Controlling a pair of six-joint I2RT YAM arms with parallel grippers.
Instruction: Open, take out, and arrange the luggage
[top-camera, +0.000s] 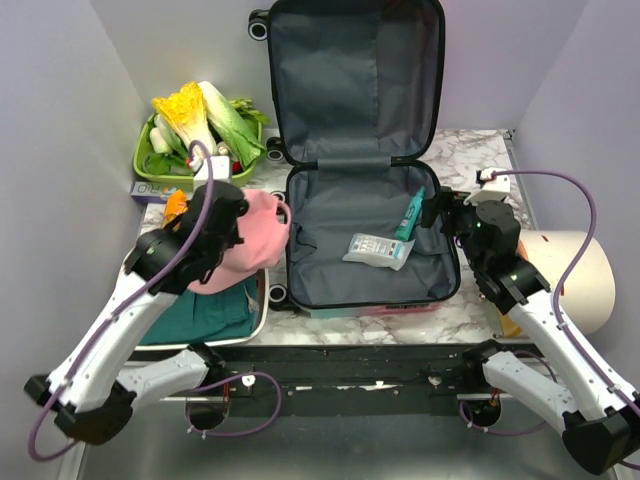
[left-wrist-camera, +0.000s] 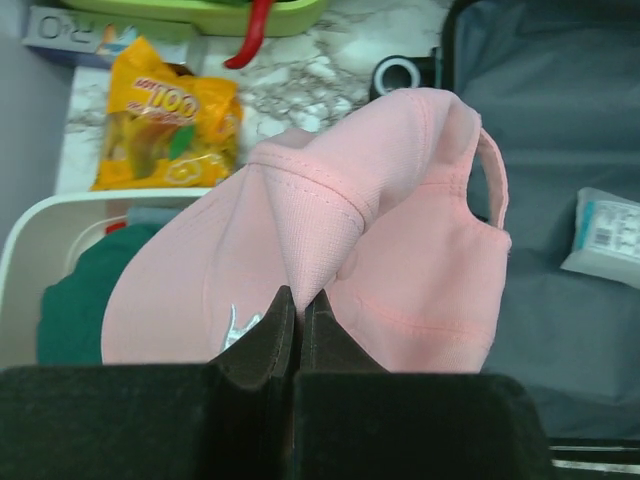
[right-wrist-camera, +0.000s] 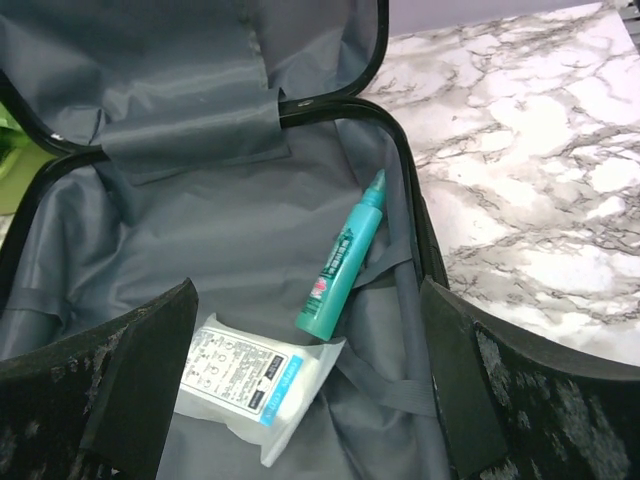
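Pink cap (left-wrist-camera: 400, 250) is clamped in my left gripper (left-wrist-camera: 297, 310), right gripper (right-wrist-camera: 305, 370) hangs wide open over the luggage (top-camera: 340, 270) lying open mid-table, looks like a stiff shell so I'd grab the rim.

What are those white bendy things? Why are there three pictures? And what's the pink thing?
The white bendy things are two robot arms. Each ends in a gripper, a pincer with two fingers. The big picture is taken from above and behind the arms. The other two come from small cameras on the wrists, so you see the black fingers up close. On the marble table lies an open suitcase with a teal tube and a packet of wipes inside. To its left are a white basin with green cloth in it, a yellow snack bag and a green basket of vegetables. The left gripper is pinched shut on a pink cap. The right gripper is open at the suitcase's right edge, holding nothing.
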